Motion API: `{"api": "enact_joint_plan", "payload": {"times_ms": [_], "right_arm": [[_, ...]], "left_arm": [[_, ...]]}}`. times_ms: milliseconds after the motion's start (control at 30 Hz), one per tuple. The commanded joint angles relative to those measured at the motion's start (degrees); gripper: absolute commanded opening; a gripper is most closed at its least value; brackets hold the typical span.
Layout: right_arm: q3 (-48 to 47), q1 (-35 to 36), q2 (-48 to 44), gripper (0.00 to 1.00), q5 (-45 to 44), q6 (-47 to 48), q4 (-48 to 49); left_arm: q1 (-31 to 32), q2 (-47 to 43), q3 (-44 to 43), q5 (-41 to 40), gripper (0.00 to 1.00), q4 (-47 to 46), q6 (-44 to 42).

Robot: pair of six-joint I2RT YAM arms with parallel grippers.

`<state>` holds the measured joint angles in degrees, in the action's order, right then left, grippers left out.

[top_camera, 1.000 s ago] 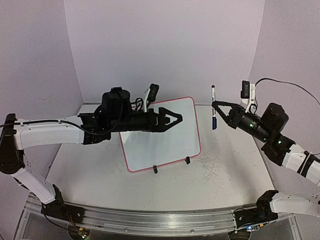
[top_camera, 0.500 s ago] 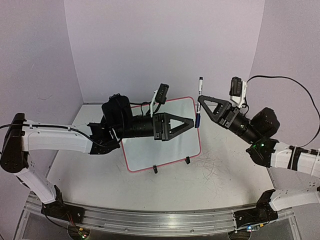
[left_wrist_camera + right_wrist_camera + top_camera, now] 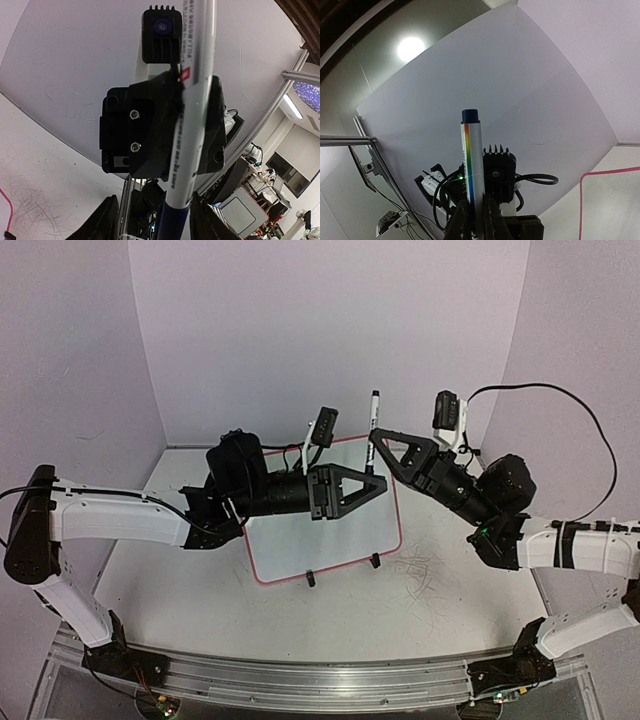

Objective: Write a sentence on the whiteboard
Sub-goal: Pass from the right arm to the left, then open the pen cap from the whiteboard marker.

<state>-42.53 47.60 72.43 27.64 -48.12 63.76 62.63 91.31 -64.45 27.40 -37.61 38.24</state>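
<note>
We're at the uncapping step: our right gripper [image 3: 376,438] clamps the white-barrelled marker [image 3: 375,408] upright above the small pink-framed glossy whiteboard [image 3: 330,540], which stands blank on its wire stand [image 3: 311,578] between the arms, while our left gripper [image 3: 380,483] has its jaws part-open either side of the dark blue cap [image 3: 171,225] without touching it, so next, we'd judge, comes a squeeze and a straight pull.

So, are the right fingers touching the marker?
Touching. The right wrist view shows the marker clamped between both right fingers, no gap on either side.

A marker [image 3: 374,410] hangs upright over the scribbled tabletop [image 3: 455,590].
</note>
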Motion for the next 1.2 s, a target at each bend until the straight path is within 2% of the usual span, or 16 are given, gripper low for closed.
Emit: {"api": "enact_joint_plan", "payload": {"times_ms": [0,67,167,300,400,433,567,600,667,733,833,1000,1100,1167], "right_arm": [[-2.5,0.2,0.5,0.00,0.8,-1.7,4.9],[-1.9,0.3,0.3,0.00,0.7,-1.9,4.3],[-1.8,0.3,-1.0,0.00,2.2,0.2,-2.0],[-3.5,0.3,-4.1,0.07,3.4,8.6,-23.2],[-4.7,0.3,-6.8,0.16,1.3,15.8,-36.8],[-5.3,0.3,-7.8,0.27,0.0,18.7,-42.1],[-9.0,0.3,-12.7,0.94,-10.0,29.2,-61.2],[-10.0,0.3,-13.7,0.98,-12.6,32.7,-65.9],[-12.9,0.3,-14.9,0.98,-16.7,39.4,-75.2],[-16.8,0.2,-15.2,0.98,-22.4,41.9,-81.3],[-24.3,0.2,-12.2,0.98,-23.3,44.3,-91.0],[-34.9,0.1,-6.9,0.98,-13.2,44.5,-98.6],[-39.7,0.2,-3.4,0.98,-0.3,42.3,-100.5],[-42.5,0.2,-0.3,0.92,5.4,41.0,-102.2]], "left_arm": [[-0.2,-1.9,0.2,-1.5,0.40,-3.1,-2.1],[-0.2,-2.7,0.9,-2.1,0.32,-3.0,-3.0],[-0.5,-4.8,2.8,-3.0,0.22,-1.3,-6.2],[-1.4,-8.5,4.7,-5.3,0.01,5.2,-11.6],[-2.0,-10.9,5.7,-5.8,0.00,10.0,-15.7],[-2.1,-11.5,5.4,-6.7,0.00,12.9,-17.5],[-2.1,-12.2,0.6,-10.9,0.00,29.6,-27.0],[-2.1,-11.8,-1.5,-11.5,0.00,34.5,-29.1],[-2.1,-11.0,-5.0,-12.1,0.00,43.2,-33.4],[-2.1,-10.6,-7.7,-12.4,0.00,49.9,-36.5],[-2.1,-10.8,-9.4,-11.2,0.00,54.6,-40.6],[-2.1,-10.0,-12.6,-8.6,0.00,61.9,-43.6],[-2.1,-8.9,-14.6,-6.8,0.00,66.3,-44.3],[-2.1,-8.9,-14.8,-5.6,0.00,67.5,-44.5]]}}
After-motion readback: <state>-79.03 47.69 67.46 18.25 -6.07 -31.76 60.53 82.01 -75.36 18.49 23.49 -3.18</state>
